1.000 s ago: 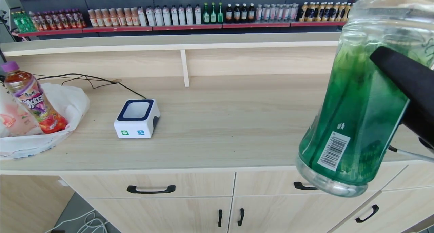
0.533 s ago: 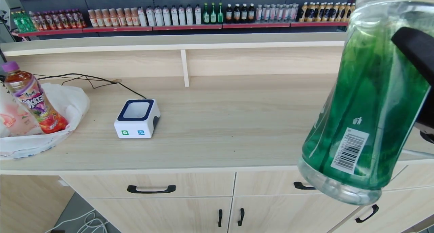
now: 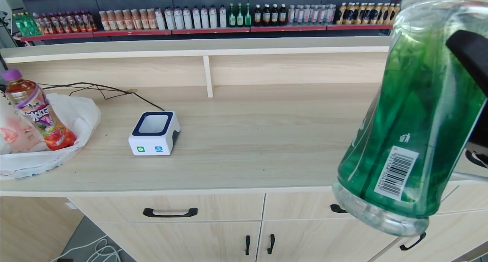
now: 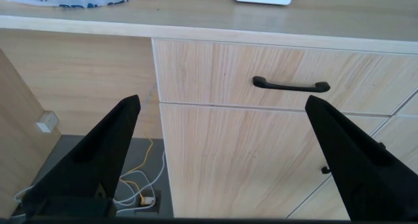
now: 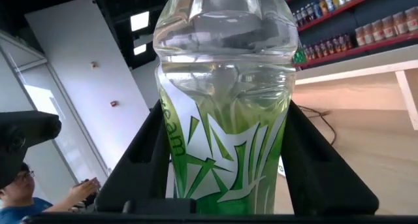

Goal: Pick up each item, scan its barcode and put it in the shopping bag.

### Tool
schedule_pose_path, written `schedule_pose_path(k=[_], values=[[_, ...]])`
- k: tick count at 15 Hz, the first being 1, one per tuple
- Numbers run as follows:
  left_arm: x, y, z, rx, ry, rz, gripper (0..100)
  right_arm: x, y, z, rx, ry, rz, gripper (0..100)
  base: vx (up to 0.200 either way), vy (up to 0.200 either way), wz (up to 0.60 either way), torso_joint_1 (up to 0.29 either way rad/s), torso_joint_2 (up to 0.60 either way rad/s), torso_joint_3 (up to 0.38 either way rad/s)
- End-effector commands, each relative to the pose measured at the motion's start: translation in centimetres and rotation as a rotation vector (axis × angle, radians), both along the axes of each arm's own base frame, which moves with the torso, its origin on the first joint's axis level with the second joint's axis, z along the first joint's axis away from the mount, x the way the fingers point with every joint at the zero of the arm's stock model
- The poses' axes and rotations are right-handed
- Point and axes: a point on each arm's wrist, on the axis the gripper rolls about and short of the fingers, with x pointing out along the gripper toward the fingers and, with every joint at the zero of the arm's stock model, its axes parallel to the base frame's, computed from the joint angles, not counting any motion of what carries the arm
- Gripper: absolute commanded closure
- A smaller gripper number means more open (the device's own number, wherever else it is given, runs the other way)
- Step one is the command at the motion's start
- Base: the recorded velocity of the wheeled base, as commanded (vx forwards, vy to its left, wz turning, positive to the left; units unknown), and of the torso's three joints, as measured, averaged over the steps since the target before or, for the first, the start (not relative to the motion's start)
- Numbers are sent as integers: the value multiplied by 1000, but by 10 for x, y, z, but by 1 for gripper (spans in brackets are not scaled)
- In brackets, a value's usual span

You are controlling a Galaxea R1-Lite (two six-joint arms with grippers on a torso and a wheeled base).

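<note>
Two right gripper [image 5: 225, 119] fingers [image 5: 147, 159] clamp the green bottle [image 3: 411, 121], held tilted in the air well right of the scanner [image 3: 154, 133], barcode facing the head camera. Left gripper [image 4: 219, 119] spread wide, empty, low before the drawer [image 4: 261, 67] beneath the scanner. Shopping bag [image 3: 72, 113] lies left of the scanner on the counter [image 3: 267, 140], holding a tea bottle [image 3: 36, 111].

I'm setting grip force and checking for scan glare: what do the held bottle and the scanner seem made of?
Bottle: probably clear glossy plastic; base and shoulder are see-through, with a green printed film label around it.
Scanner: seemingly white matte hard plastic, dark blue rim around a pale top window.
</note>
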Motion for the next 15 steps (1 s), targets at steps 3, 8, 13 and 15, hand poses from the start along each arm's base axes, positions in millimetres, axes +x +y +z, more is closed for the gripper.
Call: schedule_pose_path(k=[3, 8, 13, 15], values=[[0, 0, 0, 0, 0, 0, 0, 1, 1, -3, -5, 3, 0, 100, 0, 0, 0, 0, 0, 0], [0, 0, 0, 0, 0, 0, 0, 0, 1, -4, -13, -2, 2, 100, 0, 0, 0, 0, 0, 0], [0, 0, 0, 0, 0, 0, 0, 2, 3, -8, -25, 8, -1, 100, 0, 0, 0, 0, 0, 0], [0, 0, 0, 0, 0, 0, 0, 1, 3, -10, -37, 3, -6, 100, 0, 0, 0, 0, 0, 0]])
